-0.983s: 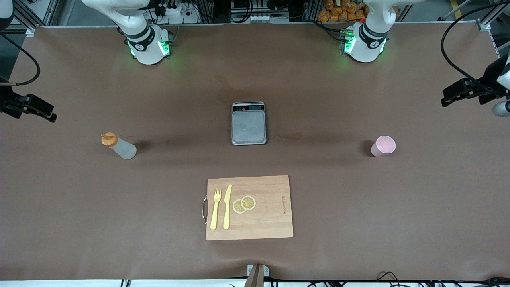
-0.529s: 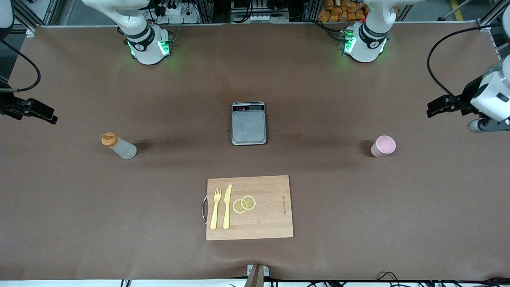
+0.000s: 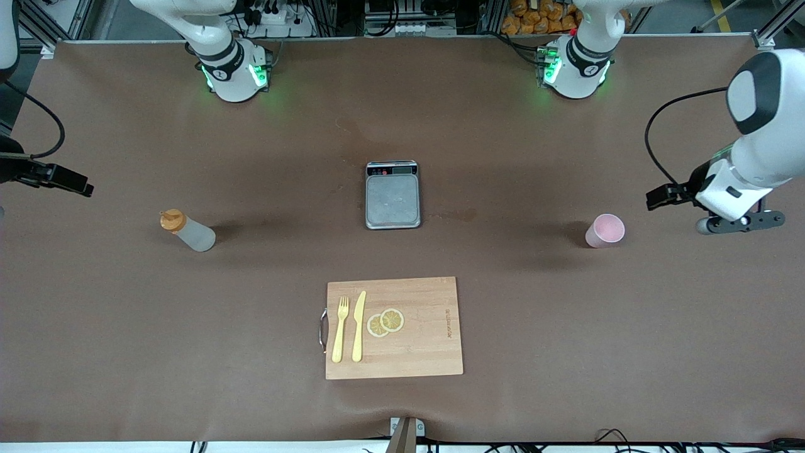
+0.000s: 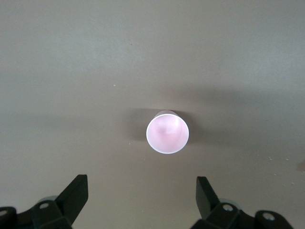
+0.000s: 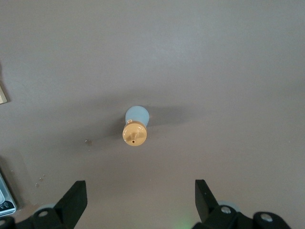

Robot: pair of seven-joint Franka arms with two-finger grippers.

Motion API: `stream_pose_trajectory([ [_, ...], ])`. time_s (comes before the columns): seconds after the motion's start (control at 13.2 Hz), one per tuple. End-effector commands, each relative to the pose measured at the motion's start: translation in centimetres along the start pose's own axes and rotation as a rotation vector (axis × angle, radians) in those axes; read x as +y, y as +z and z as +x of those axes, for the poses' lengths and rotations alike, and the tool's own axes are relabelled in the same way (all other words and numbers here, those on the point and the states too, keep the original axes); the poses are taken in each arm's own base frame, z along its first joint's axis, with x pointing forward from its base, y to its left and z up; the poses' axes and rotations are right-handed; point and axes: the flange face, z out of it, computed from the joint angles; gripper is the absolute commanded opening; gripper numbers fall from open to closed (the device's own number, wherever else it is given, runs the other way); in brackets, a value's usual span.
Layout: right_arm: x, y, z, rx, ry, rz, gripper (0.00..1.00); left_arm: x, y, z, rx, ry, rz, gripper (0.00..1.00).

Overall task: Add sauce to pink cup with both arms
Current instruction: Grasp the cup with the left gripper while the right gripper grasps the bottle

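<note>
Brown table (image 3: pixel 402 113), front view: taking the small grey kitchen scale (image 3: pixel 393 195) at mid-table as the dial centre, the translucent whitish squeeze bottle of sauce with the orange nozzle cap (image 3: pixel 188 231) stands upright at nine o'clock, well out toward the right arm's end. The small light-pink plastic cup (image 3: pixel 605 231) stands upright at three o'clock, toward the left arm's end. At six o'clock lies a wooden cutting board (image 3: pixel 427 352) carrying a yellow fork (image 3: pixel 340 329), a yellow knife (image 3: pixel 358 326) and two lemon slices (image 3: pixel 385 322). The left arm (image 3: pixel 755 145) reaches in just beside the cup; the right arm (image 3: pixel 7 31) is at the table's edge, apart from the bottle.

Left wrist view: the left gripper (image 4: pixel 142 183) hangs over bare table near the cup, fingers spread wide, nothing held. The cup looks empty.

Right wrist view: the right gripper (image 5: pixel 140 188) hangs above the table near the bottle, fingers likewise wide and empty.

Assessment: the bottle is probably light and soft-walled; grip it at mid-body, firmly enough to lift without squeezing sauce out early. The cup is likely light, thin, smooth and easily tipped; take it across the wall below the rim.
</note>
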Motion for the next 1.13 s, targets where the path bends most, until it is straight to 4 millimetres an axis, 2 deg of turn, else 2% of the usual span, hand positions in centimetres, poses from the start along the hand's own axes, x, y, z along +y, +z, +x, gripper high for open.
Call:
stream_pose_trajectory([
  [0.0, 0.2, 0.7, 0.3, -0.031, 0.061, -0.010, 1.00, -0.1, 3.5, -2.0, 0.043, 0.004, 0.014, 1.00],
  [0.15, 0.5, 2.6, 1.4, -0.065, 0.079, -0.018, 1.00, -0.3, 6.5, -2.5, 0.066, -0.002, 0.008, 1.00],
  [0.3, 1.9, 4.4, 2.5, -0.096, 0.104, -0.015, 1.00, -1.2, 9.7, -2.6, 0.083, -0.018, 0.000, 1.00],
  [0.45, 3.2, 6.6, 3.7, -0.136, 0.125, -0.011, 1.00, -1.1, 12.0, -2.4, 0.063, -0.016, -0.005, 1.00],
  [0.53, 3.9, 7.5, 4.1, -0.151, 0.141, 0.006, 1.00, -1.1, 12.9, -2.3, 0.053, -0.016, -0.006, 1.00],
  [0.68, 3.8, 9.6, 5.1, -0.191, 0.198, 0.034, 1.00, -1.1, 13.9, -2.3, 0.036, -0.017, -0.007, 1.00],
  [0.91, 3.8, 13.8, 7.0, -0.256, 0.294, 0.014, 1.00, -1.2, 15.8, -2.3, 0.010, -0.019, -0.010, 1.00],
  [1.06, 4.7, 16.1, 7.9, -0.298, 0.335, 0.056, 1.00, -1.2, 17.4, -2.2, -0.010, -0.021, -0.012, 1.00],
])
